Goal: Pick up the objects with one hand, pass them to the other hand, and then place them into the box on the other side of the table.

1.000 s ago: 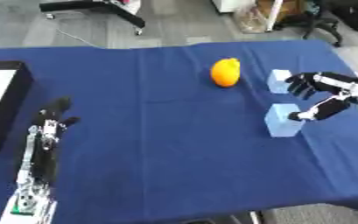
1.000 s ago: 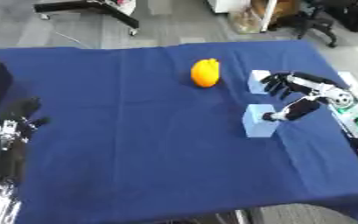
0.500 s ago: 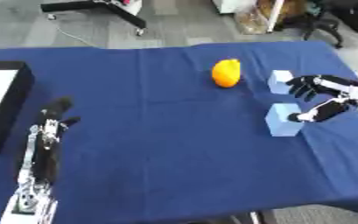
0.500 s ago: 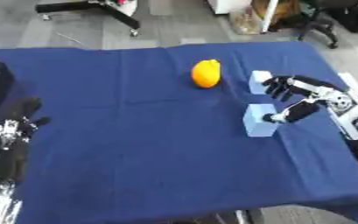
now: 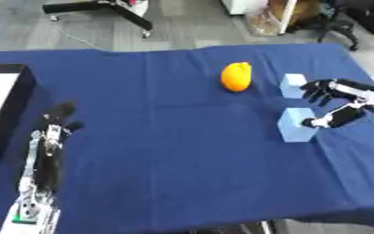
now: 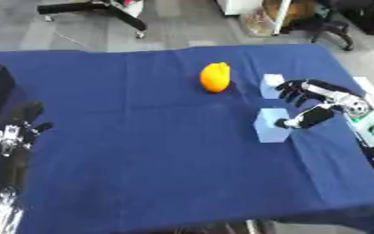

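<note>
The desk (image 5: 173, 183), draped in blue cloth, carries everything; the black box (image 5: 6, 114) sits at its left edge, well away from the work. The pick-up looks only just begun: the right hand (image 5: 333, 98), fingers spread and holding nothing, hangs just beside the nearer pale blue block (image 5: 295, 124), thumb close to its side. Next it needs to close round that block. A second blue block (image 5: 292, 85) and an orange fruit (image 5: 236, 77) lie near. The left hand (image 5: 55, 123) rests idle, fingers relaxed, low on the left
</note>
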Action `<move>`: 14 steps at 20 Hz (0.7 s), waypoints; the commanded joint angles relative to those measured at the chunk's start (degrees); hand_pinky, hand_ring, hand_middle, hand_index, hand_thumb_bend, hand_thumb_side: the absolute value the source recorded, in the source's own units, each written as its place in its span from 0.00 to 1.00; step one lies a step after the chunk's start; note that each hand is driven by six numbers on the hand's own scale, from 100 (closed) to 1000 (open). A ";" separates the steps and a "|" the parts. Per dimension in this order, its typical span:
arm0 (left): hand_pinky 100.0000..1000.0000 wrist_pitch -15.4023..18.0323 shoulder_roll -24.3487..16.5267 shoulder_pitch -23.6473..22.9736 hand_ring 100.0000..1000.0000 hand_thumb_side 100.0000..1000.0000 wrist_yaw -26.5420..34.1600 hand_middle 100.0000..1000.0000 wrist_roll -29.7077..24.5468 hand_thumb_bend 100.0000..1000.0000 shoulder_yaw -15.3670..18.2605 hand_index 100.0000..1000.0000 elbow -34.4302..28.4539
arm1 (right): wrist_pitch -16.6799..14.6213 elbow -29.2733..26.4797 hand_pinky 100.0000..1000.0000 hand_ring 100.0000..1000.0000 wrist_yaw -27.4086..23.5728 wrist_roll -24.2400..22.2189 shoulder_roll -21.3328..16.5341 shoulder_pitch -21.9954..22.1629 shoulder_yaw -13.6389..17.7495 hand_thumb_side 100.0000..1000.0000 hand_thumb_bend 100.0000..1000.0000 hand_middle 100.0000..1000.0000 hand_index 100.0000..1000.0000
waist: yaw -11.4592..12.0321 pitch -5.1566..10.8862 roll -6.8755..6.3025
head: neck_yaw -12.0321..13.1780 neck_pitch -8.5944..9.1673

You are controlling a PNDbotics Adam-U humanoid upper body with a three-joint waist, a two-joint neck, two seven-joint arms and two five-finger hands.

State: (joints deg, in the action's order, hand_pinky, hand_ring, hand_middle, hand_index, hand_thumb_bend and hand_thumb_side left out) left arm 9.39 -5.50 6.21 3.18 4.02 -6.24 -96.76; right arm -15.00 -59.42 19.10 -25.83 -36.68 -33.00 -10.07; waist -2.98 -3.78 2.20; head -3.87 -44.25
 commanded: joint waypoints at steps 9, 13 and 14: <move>0.76 0.07 -0.48 0.59 0.89 0.72 0.10 0.79 -0.04 0.18 0.12 0.78 -1.13 | 1.82 -5.62 0.65 0.74 -5.14 0.74 -5.07 1.11 0.85 0.11 0.48 0.70 0.89 | -0.26 0.68 0.00 | 0.19 0.13; 0.76 0.07 -0.48 0.59 0.89 0.73 0.07 0.79 -0.02 0.18 0.15 0.78 -1.15 | 2.01 -5.59 0.66 0.74 -5.00 0.40 -5.10 1.30 0.68 0.10 0.48 0.71 0.89 | -0.26 0.68 -0.03 | 0.16 0.13; 0.76 0.07 -0.48 0.60 0.89 0.72 0.07 0.79 -0.01 0.18 0.16 0.78 -1.17 | 2.01 -5.51 0.66 0.74 -4.79 0.20 -5.08 1.31 0.55 0.10 0.47 0.71 0.89 | -0.24 0.67 -0.03 | 0.12 0.13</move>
State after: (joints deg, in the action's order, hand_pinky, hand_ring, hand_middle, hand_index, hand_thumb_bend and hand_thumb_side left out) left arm 9.39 -5.50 6.21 3.19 4.02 -6.24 -96.76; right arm -13.06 -63.98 14.35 -25.50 -39.27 -30.96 -9.94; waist -3.16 -3.78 2.18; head -3.79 -44.25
